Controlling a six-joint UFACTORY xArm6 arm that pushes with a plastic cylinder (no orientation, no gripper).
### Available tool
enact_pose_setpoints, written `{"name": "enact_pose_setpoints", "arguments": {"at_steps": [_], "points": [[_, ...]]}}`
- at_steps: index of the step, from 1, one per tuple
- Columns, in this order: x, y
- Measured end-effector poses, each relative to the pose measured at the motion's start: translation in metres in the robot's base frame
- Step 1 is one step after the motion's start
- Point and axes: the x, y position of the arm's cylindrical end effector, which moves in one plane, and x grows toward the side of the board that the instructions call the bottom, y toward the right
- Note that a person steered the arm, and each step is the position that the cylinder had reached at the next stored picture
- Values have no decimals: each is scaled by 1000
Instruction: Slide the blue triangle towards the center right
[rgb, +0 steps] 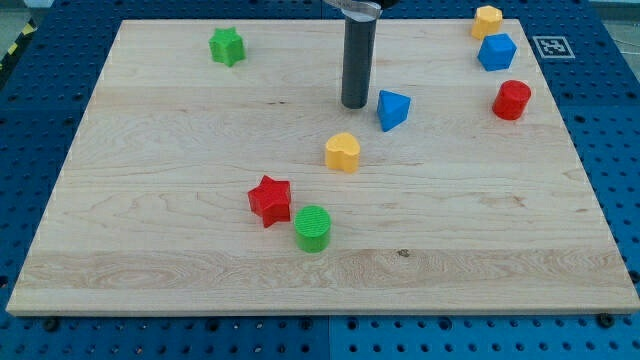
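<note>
- Blue triangle (393, 109): upper middle of the desk (180, 250), a little right of centre, apex toward 3 o'clock; not yet at the centre right.
- My tip (355, 104): at 9 o'clock of the blue triangle, just beside it, contact too close to judge. No hand fitted, only a straight rod, so nothing to open, close or hold.
- Red cylinder (512, 100): at 3 o'clock of the triangle, apart, squarely on the likely path. Risk, as judged: straight push carries the triangle into it and shunts it toward the edge.
- Blue cube (497, 51) and yellow block (488, 20): at 1 to 2 o'clock. Risk: upward drift of the push brings a knock.
- Yellow heart (342, 152): at 7 o'clock, near. Risk: clipped if the tip swings low.
- Off-centre contact on a slanted face: probable spin and slip off the tip.
- Red star (270, 199), green cylinder (313, 228), green star (227, 45): well apart, no hazard expected.
</note>
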Motion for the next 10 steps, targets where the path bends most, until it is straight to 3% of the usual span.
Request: {"name": "enact_pose_setpoints", "arguments": {"at_steps": [7,10], "points": [[13,97],[53,59]]}}
